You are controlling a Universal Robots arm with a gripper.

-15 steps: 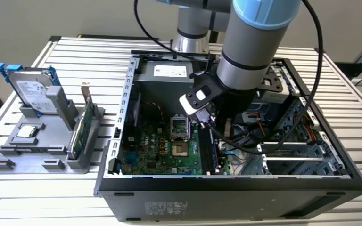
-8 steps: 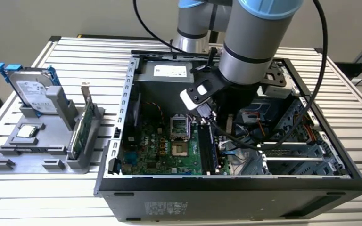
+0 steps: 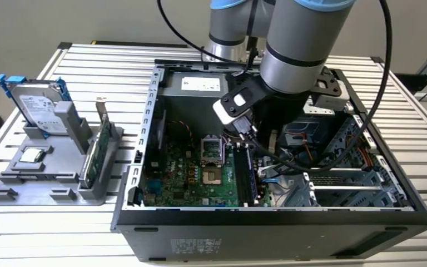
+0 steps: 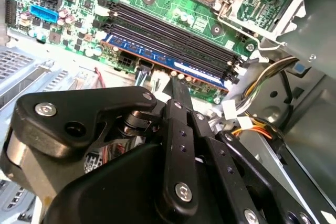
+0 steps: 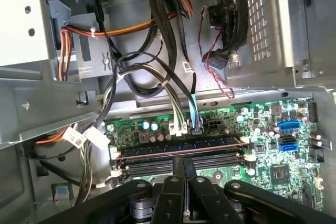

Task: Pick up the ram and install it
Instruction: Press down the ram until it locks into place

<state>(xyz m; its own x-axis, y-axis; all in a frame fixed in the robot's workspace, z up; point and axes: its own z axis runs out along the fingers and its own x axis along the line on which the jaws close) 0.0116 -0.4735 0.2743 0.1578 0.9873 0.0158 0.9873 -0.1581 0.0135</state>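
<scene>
- The pincer (image 4: 176, 85) hangs inside the open computer case (image 3: 273, 219), just above the motherboard (image 3: 191, 178); its two black fingers (image 5: 184, 171) are drawn together, with no gap showing between them.
- I cannot tell whether they pinch anything.
- The ram (image 4: 173, 64), a long dark stick with a blue strip and a pale label, appears to sit already in a memory slot directly below the fingertips in both wrist views (image 5: 178, 144).
- Its long axis runs along the row of black memory slots (image 4: 173, 38), crosswise to the fingers pointing down at it.
- The fingertips are at or just above the stick's upper edge, near its middle; contact cannot be confirmed.
- The neighbouring slots beside the pincer look empty.
- The case also holds the open processor socket (image 3: 211, 149) beyond the slots, and bundled cables (image 5: 173, 77).
- Well apart from the pincer, outside the case, a grey holder (image 3: 50, 183) carries a silver hard drive with blue rails (image 3: 37, 105), a green card with a metal bracket (image 3: 98, 147) and a small chip (image 3: 29, 156).
</scene>
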